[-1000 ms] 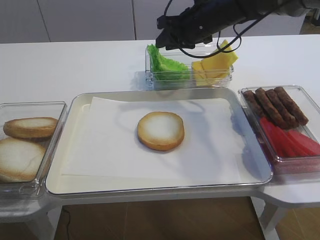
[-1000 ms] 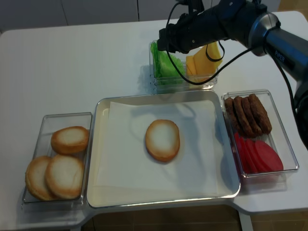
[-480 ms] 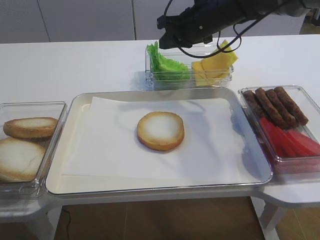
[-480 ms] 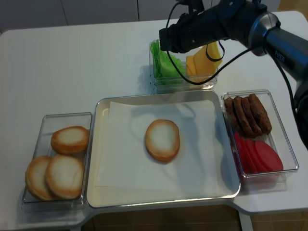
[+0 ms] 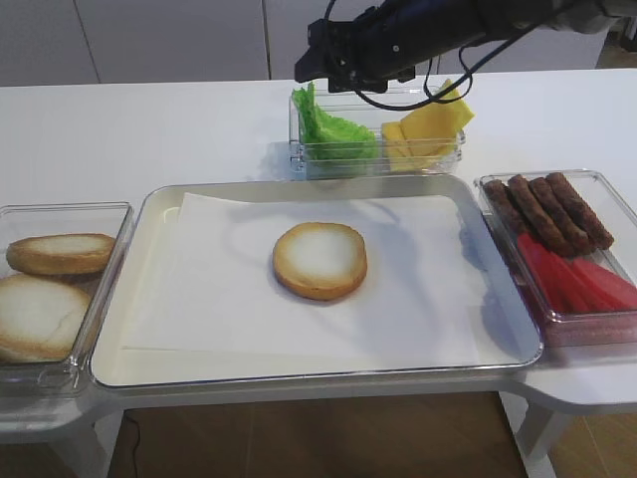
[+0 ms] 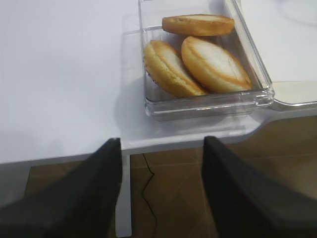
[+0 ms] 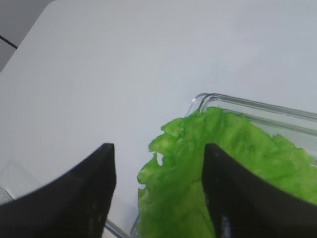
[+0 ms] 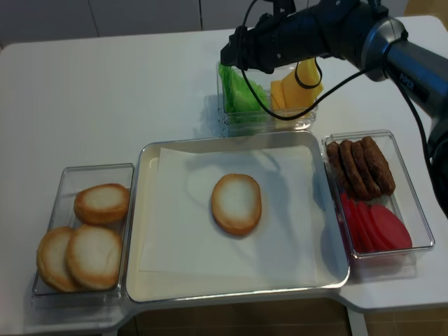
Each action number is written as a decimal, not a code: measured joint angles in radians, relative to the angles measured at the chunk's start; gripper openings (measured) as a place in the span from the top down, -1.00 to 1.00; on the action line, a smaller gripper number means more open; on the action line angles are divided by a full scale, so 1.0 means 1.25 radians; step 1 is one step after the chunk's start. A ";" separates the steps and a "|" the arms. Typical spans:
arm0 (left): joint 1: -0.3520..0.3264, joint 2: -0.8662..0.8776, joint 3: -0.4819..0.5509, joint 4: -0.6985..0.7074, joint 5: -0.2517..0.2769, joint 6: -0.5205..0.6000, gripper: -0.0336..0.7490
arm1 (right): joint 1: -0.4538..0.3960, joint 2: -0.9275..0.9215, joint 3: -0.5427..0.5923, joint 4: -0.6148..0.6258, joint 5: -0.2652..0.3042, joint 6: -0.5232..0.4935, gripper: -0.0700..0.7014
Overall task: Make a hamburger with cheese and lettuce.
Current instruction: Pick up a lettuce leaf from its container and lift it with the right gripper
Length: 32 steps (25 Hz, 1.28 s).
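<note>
Your right end effector (image 7: 158, 193) hangs over the lettuce (image 5: 331, 127) in the back container (image 5: 299, 149), its fingers spread wide with nothing between them. The bun half (image 5: 319, 260) lies bare on the paper in the middle of the tray (image 5: 149, 214), and the cheese (image 5: 428, 124) stands in the same container just right of the lettuce. Your left end effector (image 6: 158, 193) is also spread and empty, hanging off the desk (image 5: 149, 129) near the spare buns (image 6: 198, 57).

Watch the descent: the leaf is thin and ruffled, so you may pinch only an edge and tear it, or catch the container's clear wall and drag it. I can read no labels or writing here.
</note>
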 joint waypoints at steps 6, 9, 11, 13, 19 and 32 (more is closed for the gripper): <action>0.000 0.000 0.000 0.000 0.000 0.000 -0.07 | 0.000 0.025 -0.003 0.016 -0.003 -0.004 -0.13; 0.000 0.000 0.000 0.000 0.000 0.000 -0.07 | 0.000 0.028 -0.003 0.017 -0.003 -0.004 0.07; 0.000 0.000 0.000 0.000 0.000 0.000 -0.07 | 0.000 0.028 -0.004 0.020 -0.005 -0.004 0.22; 0.000 0.000 0.000 0.000 0.000 0.000 -0.07 | 0.000 0.028 -0.004 0.020 -0.005 -0.004 0.37; 0.000 0.000 0.000 0.000 0.000 0.000 -0.07 | 0.000 0.028 -0.004 0.022 -0.005 -0.004 0.70; 0.000 0.000 0.000 0.000 0.000 0.000 -0.07 | 0.000 -0.005 -0.004 0.030 0.015 -0.004 0.72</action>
